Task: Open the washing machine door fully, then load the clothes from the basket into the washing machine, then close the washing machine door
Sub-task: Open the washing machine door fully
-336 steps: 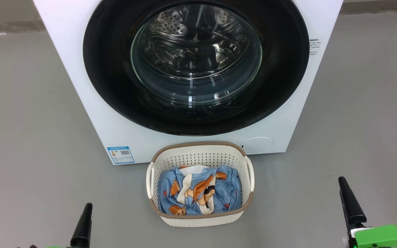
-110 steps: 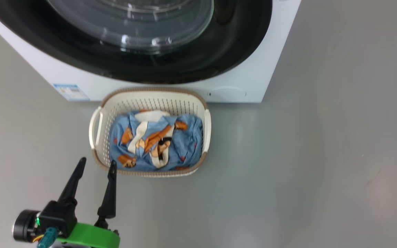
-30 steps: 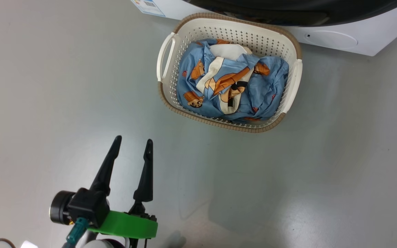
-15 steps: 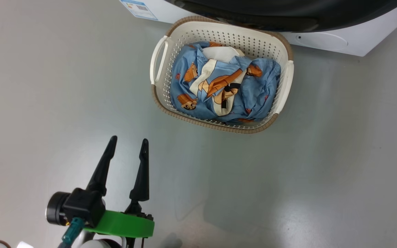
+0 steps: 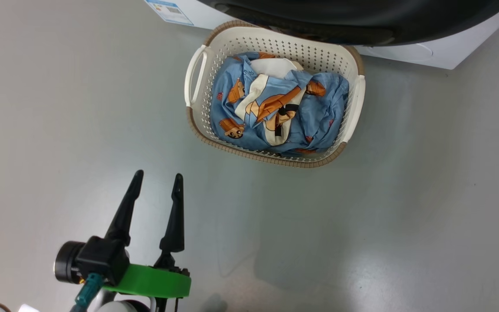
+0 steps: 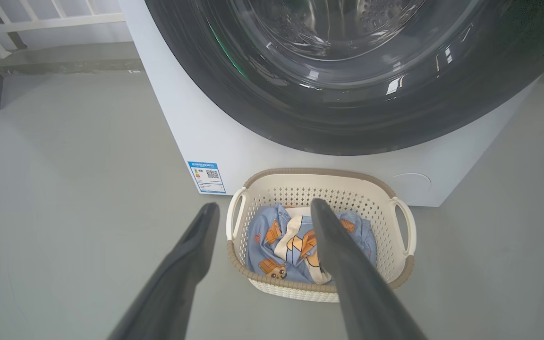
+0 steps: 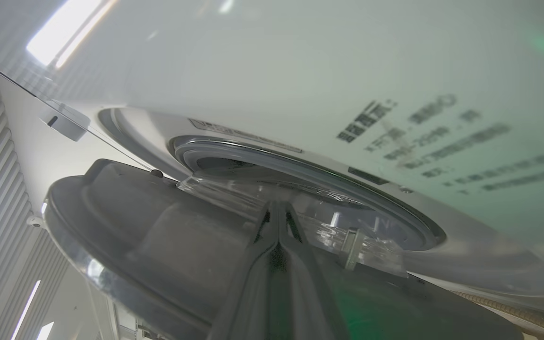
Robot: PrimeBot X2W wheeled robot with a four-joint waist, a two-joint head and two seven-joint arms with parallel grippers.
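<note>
door (image 7: 125, 222) is only ajar: right gripper (image 7: 277, 205), jaws together at its inner side, should push it wide slowly, while left gripper (image 5: 158, 174) hovers, jaws apart, short of basket (image 5: 275, 43).

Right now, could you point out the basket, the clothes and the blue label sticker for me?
the basket (image 5: 284, 45), head view, far perforated wall
the clothes (image 5: 275, 108), head view, middle of the bundle
the blue label sticker (image 6: 207, 177), left wrist view, centre of the sticker

Light blue clothes (image 5: 275, 108) with orange-brown bears, cream patches; cream-white perforated basket (image 5: 284, 47), brown braided rim; glossy black washing machine door (image 6: 347, 127).
</note>
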